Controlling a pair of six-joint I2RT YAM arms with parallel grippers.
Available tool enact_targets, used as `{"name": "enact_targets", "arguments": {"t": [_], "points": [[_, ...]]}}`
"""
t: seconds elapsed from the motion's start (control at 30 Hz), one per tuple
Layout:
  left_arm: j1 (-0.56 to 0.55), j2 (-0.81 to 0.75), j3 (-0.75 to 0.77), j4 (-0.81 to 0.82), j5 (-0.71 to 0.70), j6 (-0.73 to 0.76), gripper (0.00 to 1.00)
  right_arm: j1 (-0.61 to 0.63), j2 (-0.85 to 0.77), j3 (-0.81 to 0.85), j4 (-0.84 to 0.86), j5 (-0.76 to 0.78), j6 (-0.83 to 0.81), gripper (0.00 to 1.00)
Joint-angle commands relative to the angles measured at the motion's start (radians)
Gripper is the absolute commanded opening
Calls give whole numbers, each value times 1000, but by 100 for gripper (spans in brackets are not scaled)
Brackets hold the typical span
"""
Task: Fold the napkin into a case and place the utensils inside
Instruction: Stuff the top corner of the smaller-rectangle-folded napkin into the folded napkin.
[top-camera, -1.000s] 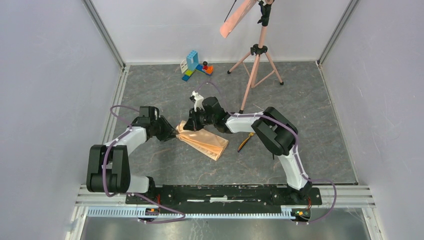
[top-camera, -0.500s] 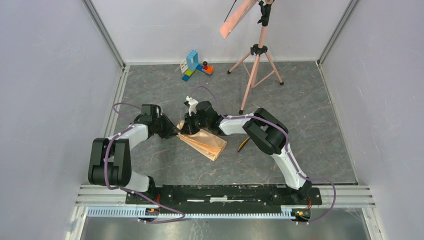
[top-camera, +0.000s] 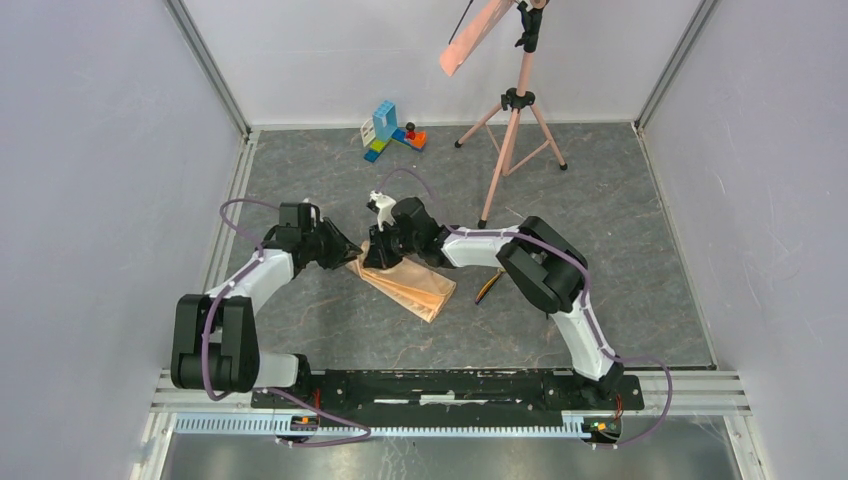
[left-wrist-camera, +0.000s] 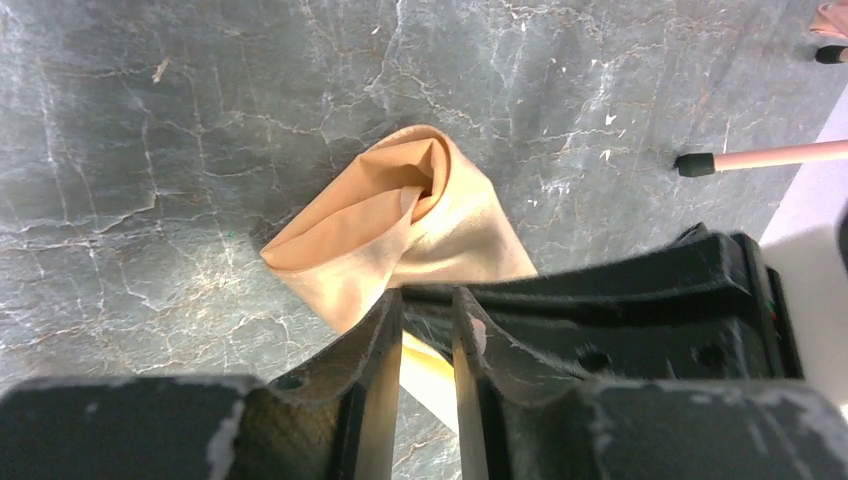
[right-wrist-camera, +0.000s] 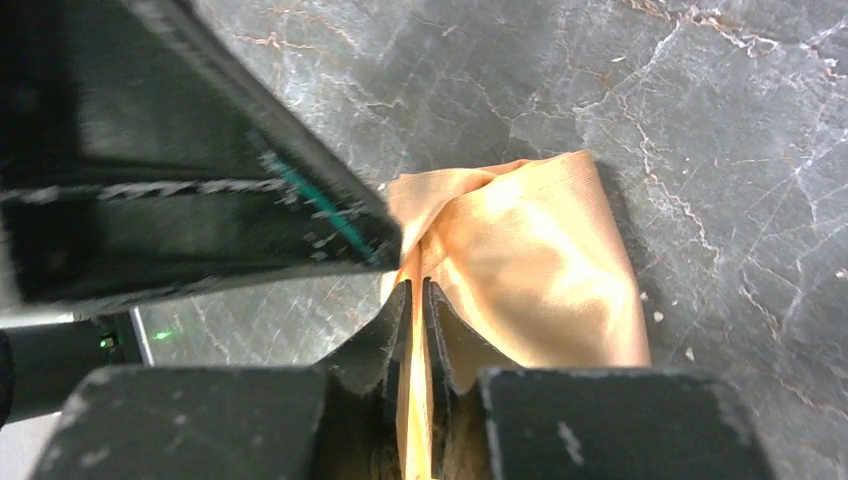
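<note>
— Where does the case (top-camera: 408, 286) lie?
— On the grey table (top-camera: 620, 230), near the middle. It is a narrow peach-tan oblong slanting from far-left to near-right.
— And the arms?
— Both meet at its far-left end, the left gripper (top-camera: 349, 249) just beside it and the right gripper (top-camera: 371, 258) on it. Their fingers are too small to read from above.
— The utensils (top-camera: 487, 287)?
— Just right of the case, partly hidden by the right arm.
— Behind?
— A pink tripod (top-camera: 512, 135) and toy blocks (top-camera: 392, 130).

Two white-and-black arms, purple-cabled.
The left arm (top-camera: 262, 272) and right arm (top-camera: 478, 247) have white links, bulky black joints, looping purple cables (top-camera: 208, 345), and scuffed matte-black fingers (left-wrist-camera: 370, 350).
</note>
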Motion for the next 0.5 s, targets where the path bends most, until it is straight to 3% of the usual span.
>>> {"name": "enact_targets", "arguments": {"t": [0.0,0.13,0.27,0.47], "points": [[0,12,46,4,34,-41,30,-7,-145,-10,-85,-17,-74,16],[1,88,77,28,57,-37,23,-22,-252,-76,-151,17,-154,26],[1,138,83,60,61,-41,22,-20,-338,-133,-235,30,-331,46],[-5,264,130,108,85,-44,22,-16,-379,-146,-399,132,-529,47]]}}
